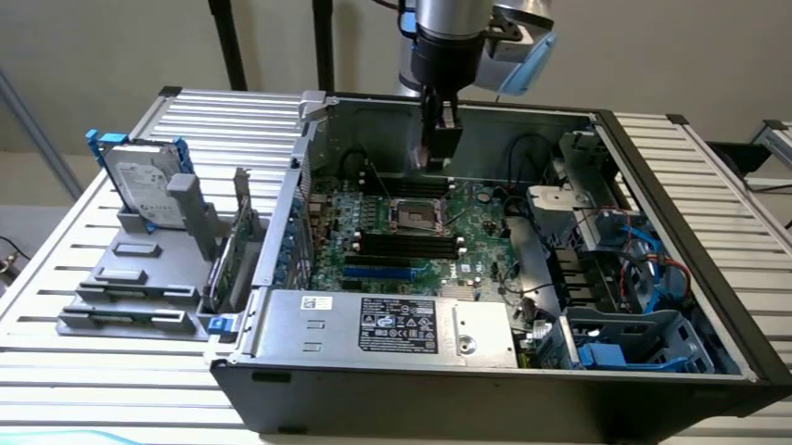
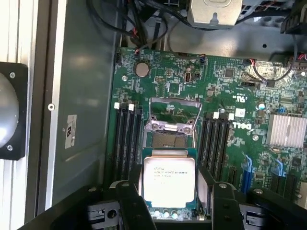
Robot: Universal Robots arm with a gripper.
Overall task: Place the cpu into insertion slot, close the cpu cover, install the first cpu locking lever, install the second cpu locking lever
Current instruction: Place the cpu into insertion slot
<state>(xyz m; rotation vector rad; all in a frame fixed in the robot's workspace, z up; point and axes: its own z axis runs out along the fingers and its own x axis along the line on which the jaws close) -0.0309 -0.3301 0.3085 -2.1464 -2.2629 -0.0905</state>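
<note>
Ribbed grey metal surface (image 1: 74, 371), bearing an open black tower case (image 1: 495, 408). Inside, green motherboard (image 2: 230, 81) and boxy labelled power supply (image 1: 310, 324). Over the board, tool (image 1: 442, 162) clamped on the cpu (image 2: 169, 179), a flat pale square, raised beside the dark insertion slot (image 2: 168, 140), not seated. Silvery framed cpu cover (image 2: 171, 127) standing open at the slot's edge.

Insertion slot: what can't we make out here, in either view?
Wrist view: insertion slot partly hidden behind the held cpu; its contacts too small.
Wrist view: cpu print too small to read.
Exterior view: locking levers too thin to pick out.
</note>
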